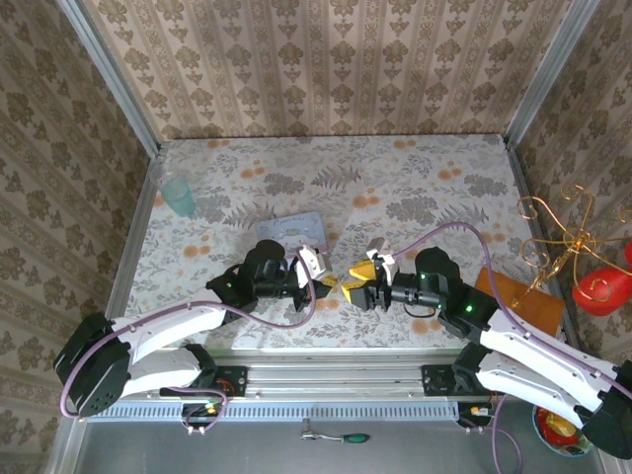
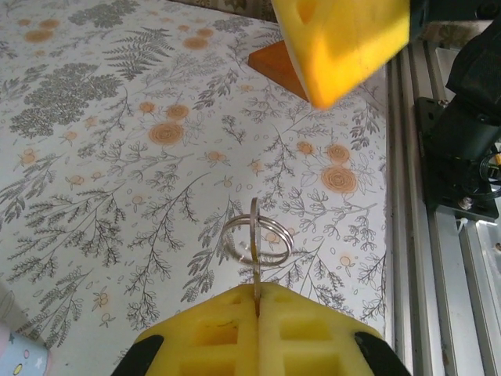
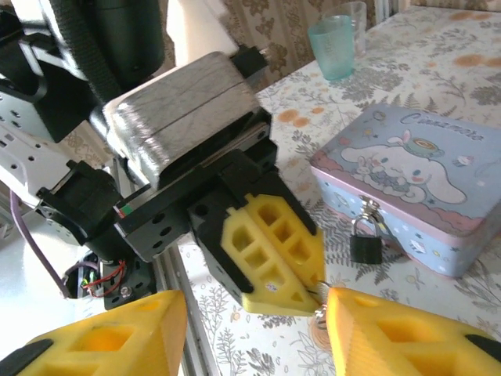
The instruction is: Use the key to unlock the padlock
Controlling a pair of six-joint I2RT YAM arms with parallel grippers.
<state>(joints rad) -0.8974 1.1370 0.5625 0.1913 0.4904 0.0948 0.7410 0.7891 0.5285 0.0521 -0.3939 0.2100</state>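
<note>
My left gripper (image 2: 258, 301) is shut on the flat metal key (image 2: 255, 235). The key stands edge-on above the yellow pads, with a silvery split ring (image 2: 257, 241) threaded through it. Seen from above, the left gripper (image 1: 326, 283) and right gripper (image 1: 354, 286) meet tip to tip near the table's front. My right gripper (image 3: 254, 337) is open, its fingers wide apart on either side of the left gripper's fingers (image 3: 274, 251). Its right finger sits close beside the key (image 3: 319, 291). The small dark padlock (image 3: 365, 244) hangs from the hasp of the pale blue box (image 3: 415, 180).
The pale blue box (image 1: 293, 230) lies just behind the left gripper. A teal cup (image 1: 180, 196) stands at the far left. At the right are an orange board (image 1: 518, 296), a gold wire stand (image 1: 563, 232) and a red object (image 1: 602, 286). The metal rail (image 2: 415, 235) runs along the front edge.
</note>
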